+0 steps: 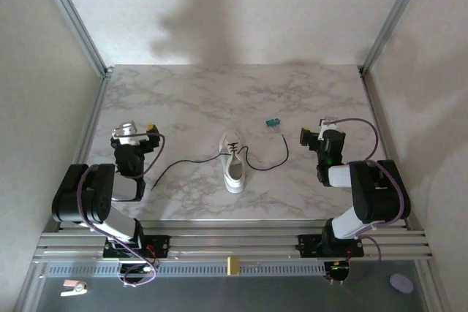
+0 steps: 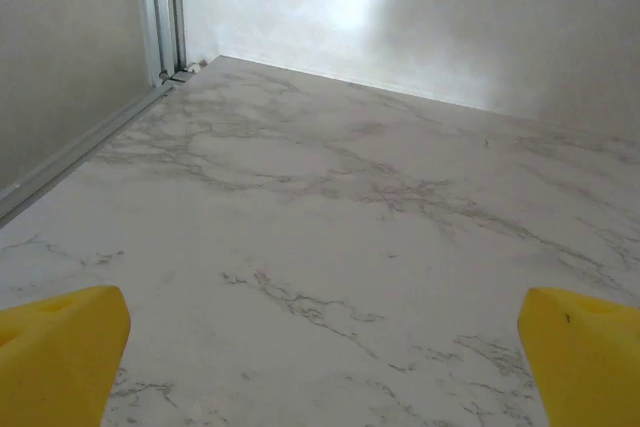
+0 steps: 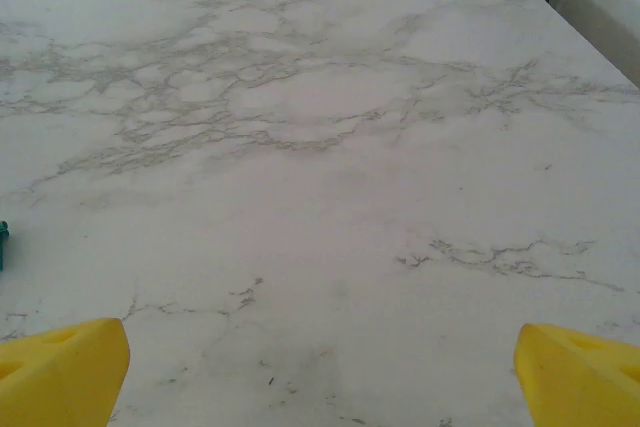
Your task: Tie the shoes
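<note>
The white low-top sneaker (image 1: 234, 169) sits on the marble worktop (image 1: 197, 100) near its front edge, roughly midway between the two arms, standing on its sole. Its thin black laces (image 1: 191, 161) lie loose and untied. One runs left across the worktop toward the left arm, and the other curves right and ends near a small green object (image 1: 273, 123) that lies beyond the shoe to the right.

The left end effector (image 1: 146, 135) is well to the left of the sneaker. In the left wrist view its yellow fingertips (image 2: 60, 347) are spread wide apart over bare marble, holding nothing. The right end effector (image 1: 311, 137) is to the right of the shoe, near the green object. Its yellow fingertips (image 3: 60, 367) are likewise wide apart and empty.
</note>
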